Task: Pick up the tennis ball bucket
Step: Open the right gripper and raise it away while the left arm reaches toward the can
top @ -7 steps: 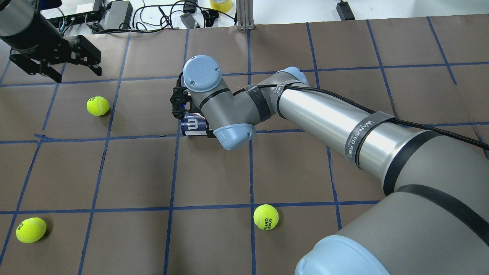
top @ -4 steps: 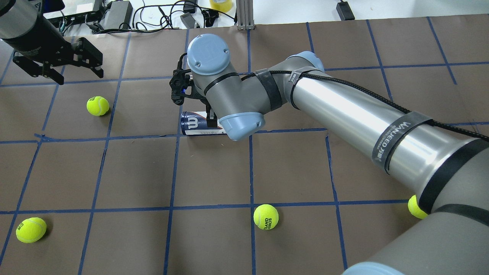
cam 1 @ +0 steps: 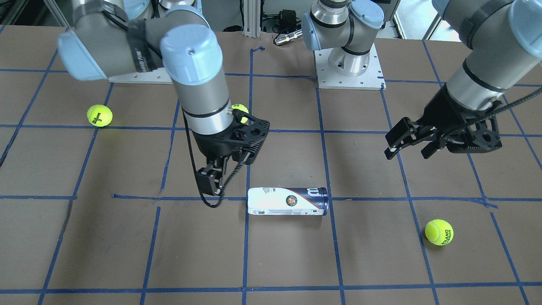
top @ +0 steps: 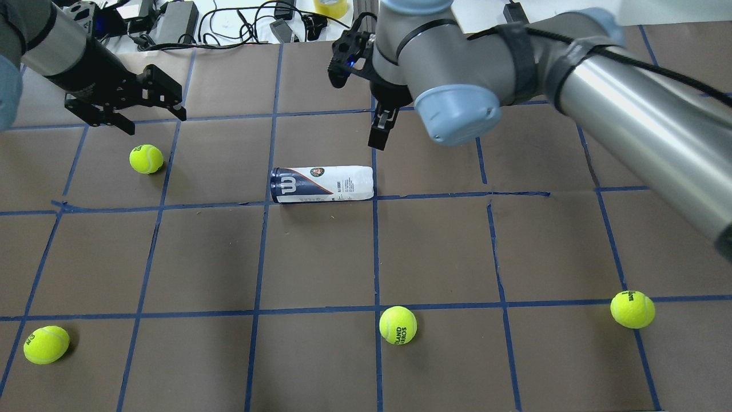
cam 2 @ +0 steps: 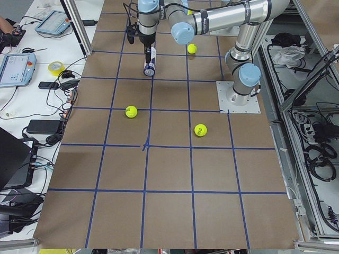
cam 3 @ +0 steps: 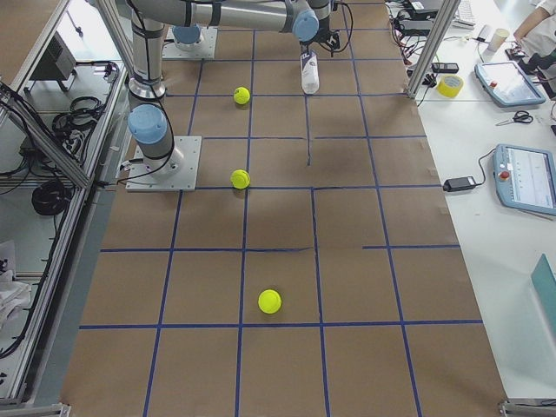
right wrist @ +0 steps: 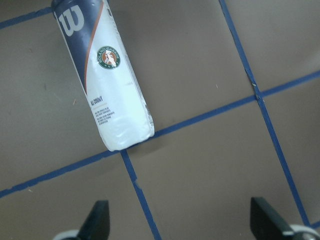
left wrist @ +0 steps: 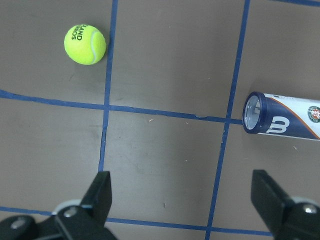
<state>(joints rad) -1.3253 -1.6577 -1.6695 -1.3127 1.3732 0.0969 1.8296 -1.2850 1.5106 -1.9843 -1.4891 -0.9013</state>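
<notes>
The tennis ball bucket [top: 322, 184] is a slim white and navy can with a "W" logo. It lies on its side on the brown table [top: 320, 257]. It also shows in the front view [cam 1: 288, 201], the left wrist view [left wrist: 282, 120] and the right wrist view [right wrist: 102, 75]. My right gripper [top: 378, 133] hangs open and empty above the table, just past the can's white end [cam 1: 211, 186]. Its fingertips [right wrist: 97, 220] stand wide apart. My left gripper [top: 151, 119] is open and empty, far to the can's navy side [cam 1: 408, 152].
Several yellow-green tennis balls lie around: one below the left gripper [top: 146, 158], one at the near left [top: 46, 344], one near the middle front [top: 398, 325], one at the near right [top: 632, 309]. Cables and boxes [top: 171, 20] line the far edge.
My right gripper has risen off the can and moved away toward the far edge and somewhat to the right, empty. The can has stayed lying in place. My left gripper has shifted a little to the right.
</notes>
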